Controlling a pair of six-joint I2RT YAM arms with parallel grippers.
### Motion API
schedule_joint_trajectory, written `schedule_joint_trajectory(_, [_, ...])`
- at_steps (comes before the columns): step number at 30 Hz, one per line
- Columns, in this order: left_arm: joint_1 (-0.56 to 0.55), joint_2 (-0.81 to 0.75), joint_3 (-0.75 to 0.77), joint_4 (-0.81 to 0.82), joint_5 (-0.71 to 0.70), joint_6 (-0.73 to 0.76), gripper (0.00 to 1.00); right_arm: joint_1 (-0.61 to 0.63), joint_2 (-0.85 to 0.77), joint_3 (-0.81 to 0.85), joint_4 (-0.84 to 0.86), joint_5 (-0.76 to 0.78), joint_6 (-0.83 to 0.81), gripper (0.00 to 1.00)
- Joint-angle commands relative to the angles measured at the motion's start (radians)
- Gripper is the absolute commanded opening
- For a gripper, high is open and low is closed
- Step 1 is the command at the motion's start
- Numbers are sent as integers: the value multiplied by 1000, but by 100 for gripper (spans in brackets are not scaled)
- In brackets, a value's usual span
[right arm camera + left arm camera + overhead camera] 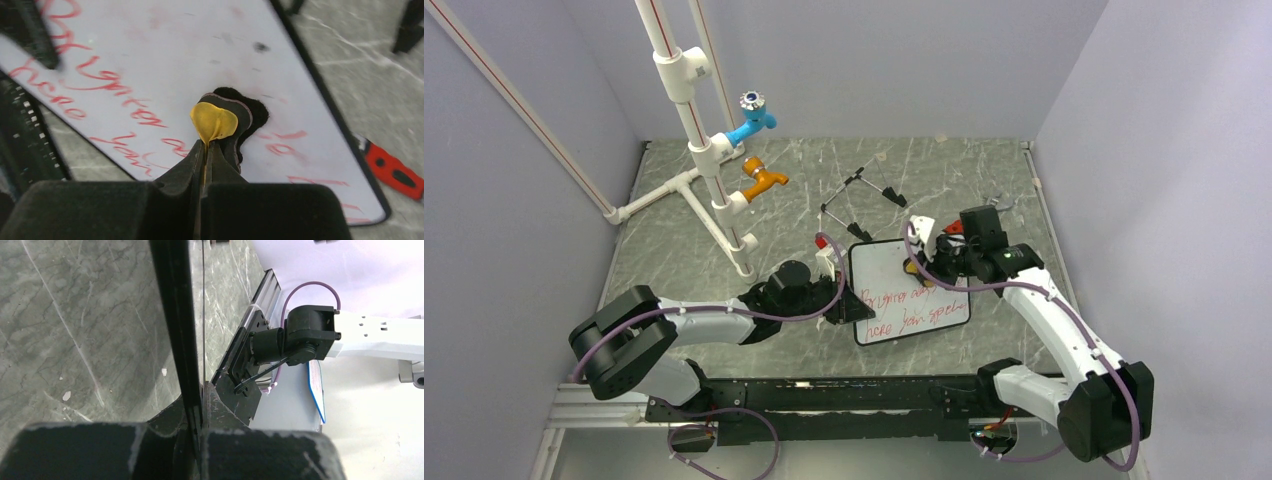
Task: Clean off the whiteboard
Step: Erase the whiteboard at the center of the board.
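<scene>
The whiteboard [894, 262] is held up off the table, white with a thin black frame and red handwriting across its lower half. Its upper part shows only faint pink smears [165, 30]. My left gripper [848, 307] is shut on the board's left edge; in the left wrist view the black frame [172, 315] runs straight up from between the jaws [200, 407]. My right gripper [205, 149] is shut on a small yellow-black eraser [219, 121], which presses on the board near its upper right part [916, 266].
A black wire stand [856, 196] lies behind the board. A red and black object [392, 170] rests just off the board's right edge. A white pipe frame [694, 150] with a blue tap [752, 118] and an orange tap [762, 180] stands at the back left.
</scene>
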Motion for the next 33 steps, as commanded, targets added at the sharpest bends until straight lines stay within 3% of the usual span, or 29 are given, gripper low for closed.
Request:
schedule_joint_trajectory(1, [-19, -31, 16, 119, 86, 56, 0, 114, -3, -20, -58, -75, -53, 0])
schedule_joint_trajectory(12, [-19, -41, 3, 128, 72, 52, 0, 40, 46, 111, 114, 191, 130, 0])
schedule_joint_trajectory(21, [-17, -59, 5, 100, 72, 68, 0, 2, -8, 25, 91, 209, 98, 0])
schedule_joint_trajectory(25, [-17, -50, 16, 93, 81, 73, 0, 46, 18, 92, 78, 199, 95, 0])
schedule_joint_trajectory(33, [-18, -55, 16, 93, 73, 68, 0, 275, 162, 227, 16, 122, 87, 0])
